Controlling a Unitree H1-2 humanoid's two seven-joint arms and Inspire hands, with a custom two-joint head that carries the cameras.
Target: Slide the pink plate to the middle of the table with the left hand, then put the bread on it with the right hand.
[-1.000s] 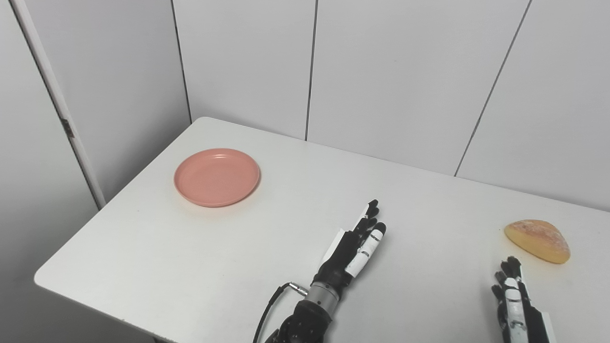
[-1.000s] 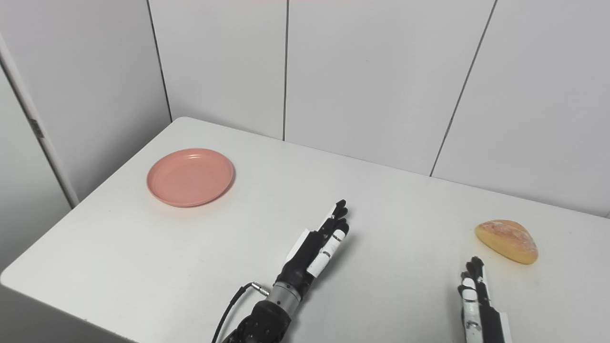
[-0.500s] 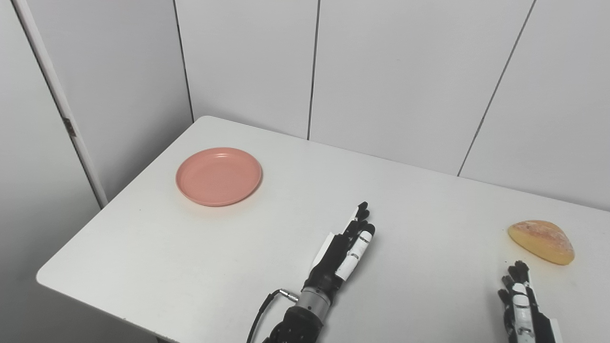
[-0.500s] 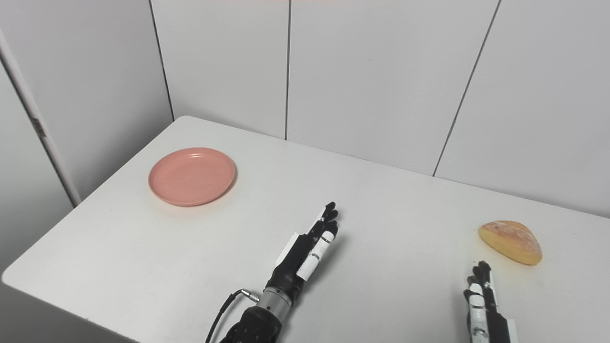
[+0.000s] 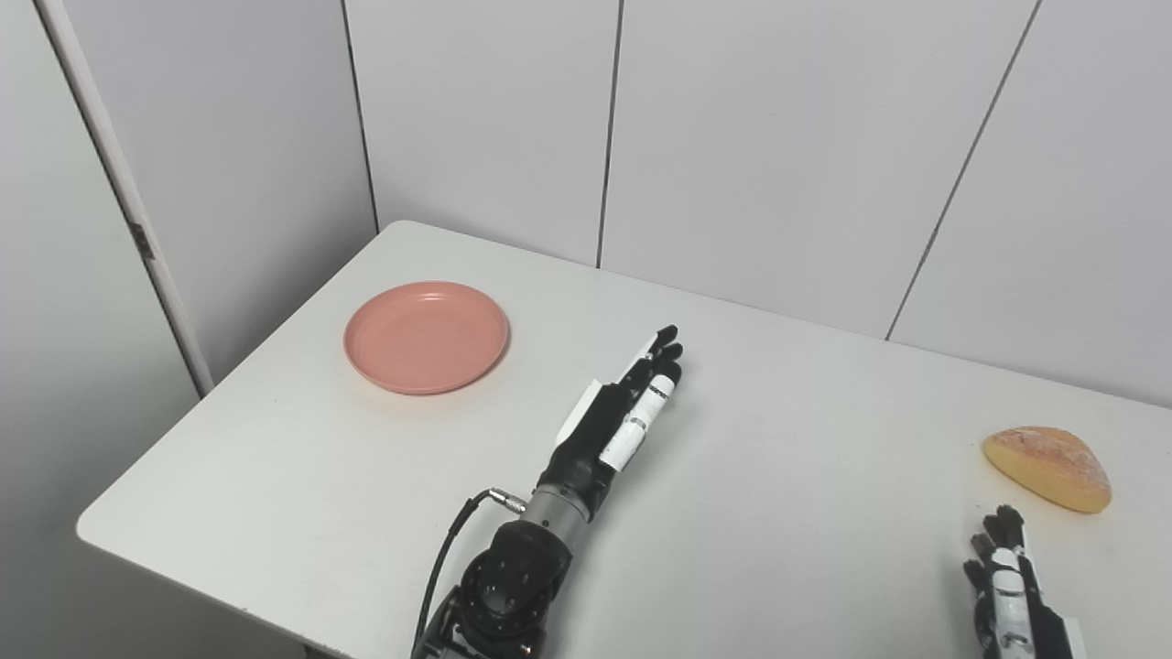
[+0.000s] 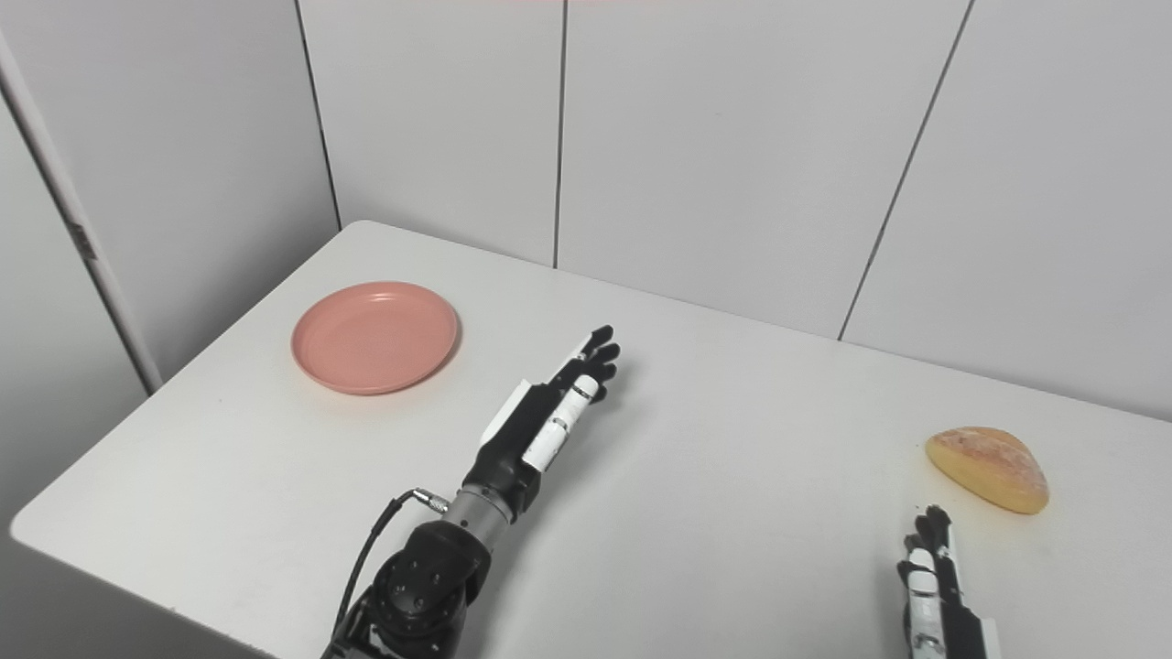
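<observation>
While your left hand (image 5: 623, 416) has advanced up the surface (image 5: 778, 439) and toward the pink plate (image 5: 426, 336) over the last second, it has not yet reached it; a clear gap remains between fingertips and rim. The hand is released, fingers extended and close together, holding nothing. The plate sits at the far left of the surface, near the corner, so the slide has not begun. Judgement: you are in the approach stage of the first step, and the hand needs to close the gap leftward before it can bear on the rim.

Your right hand (image 5: 1007, 586) is at the bottom right edge, fingers straight, holding nothing, just short of the bread (image 5: 1048, 468), which lies at the far right of the surface and apart from it.

Against the earlier frames, the plate and bread appear unmoved (small shifts across the whole picture point to the head cameras moving). More of the left forearm is now in view.
</observation>
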